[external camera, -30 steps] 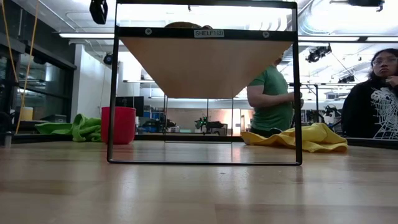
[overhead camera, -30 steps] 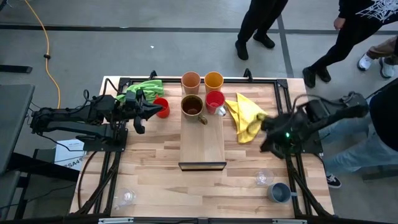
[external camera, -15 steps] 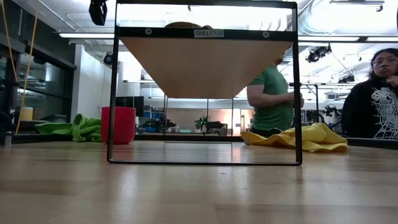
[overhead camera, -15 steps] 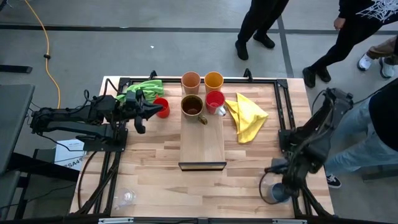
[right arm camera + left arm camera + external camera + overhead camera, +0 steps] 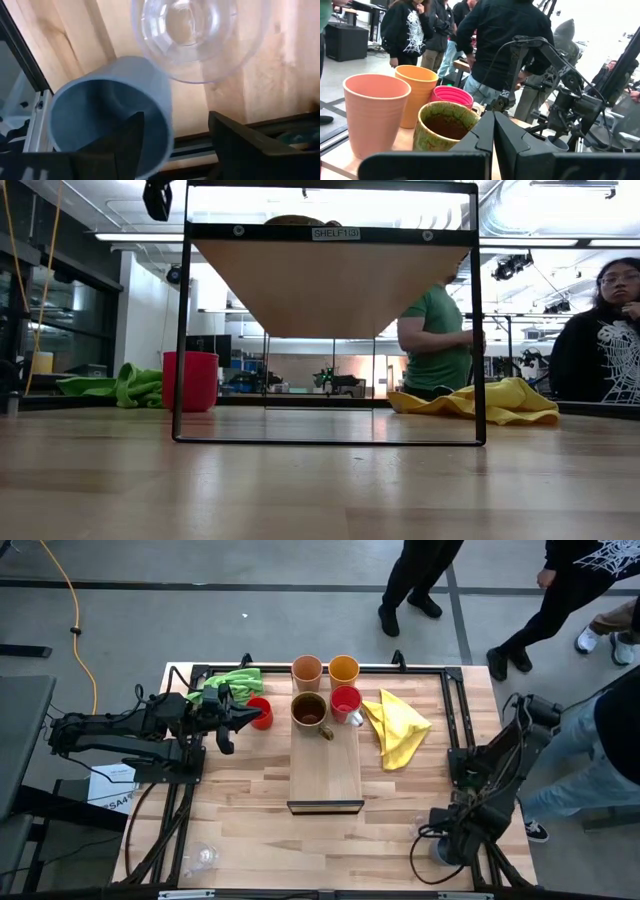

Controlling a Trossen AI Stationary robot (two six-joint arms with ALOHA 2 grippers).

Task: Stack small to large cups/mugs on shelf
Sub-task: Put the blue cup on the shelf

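High view shows little of the job done: the long light-wood shelf (image 5: 326, 767) with its dark front edge carries the brown glazed mug (image 5: 309, 710) and the red mug with a pale handle (image 5: 346, 701) at its top end, side by side, not nested. The peach tumbler (image 5: 307, 670) and orange tumbler (image 5: 343, 668) stand just behind them on the shelf. A second red mug (image 5: 260, 712) sits left of it, below the left pincer (image 5: 262, 718), whose fingers meet shut in the left wrist view. One small clear glass (image 5: 203, 858) waits at lower left. At lower right, the right pincer (image 5: 172, 132) hangs open over the grey-blue mug (image 5: 112, 112), one finger above its mouth, the other outside the wall; another small clear glass (image 5: 197, 35) touches that mug.
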